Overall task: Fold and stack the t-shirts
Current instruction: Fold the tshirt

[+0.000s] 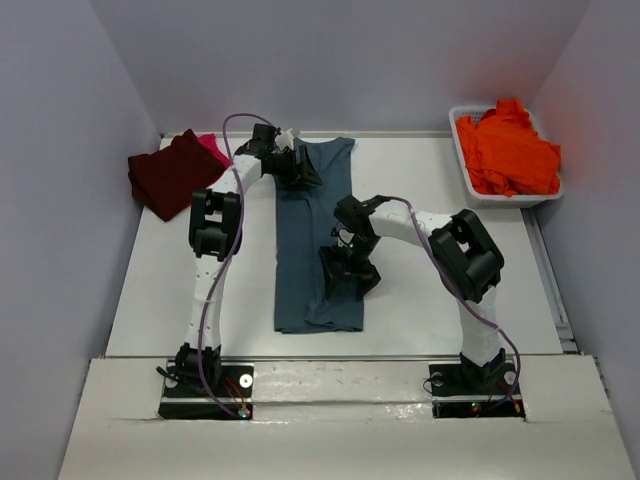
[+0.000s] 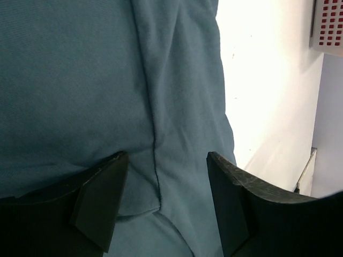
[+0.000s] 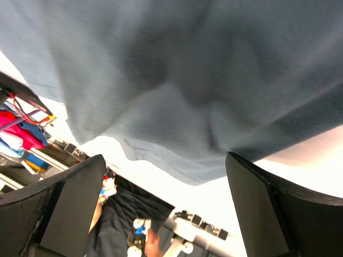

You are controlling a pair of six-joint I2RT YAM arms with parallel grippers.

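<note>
A slate teal-blue t-shirt (image 1: 300, 250) lies folded into a long narrow strip down the middle of the white table (image 1: 440, 190). My left gripper (image 1: 298, 168) is over its far end. In the left wrist view the left gripper (image 2: 166, 160) is open, and a seam of the teal cloth (image 2: 80, 80) lies loose between its fingers. My right gripper (image 1: 352, 270) hovers at the strip's right side near the front. It stands open (image 3: 165, 158) above the hem of the shirt (image 3: 187, 64) and holds nothing. A dark maroon t-shirt (image 1: 172, 175) lies folded on a bright pink one (image 1: 213, 148) at the far left.
A white plastic tub (image 1: 548, 192) at the far right holds crumpled vivid orange t-shirts (image 1: 508, 152). The tub's corner (image 2: 328, 27) shows in the left wrist view. Grey walls close in the table on three sides. The table's front edge (image 3: 177, 187) shows below the hem.
</note>
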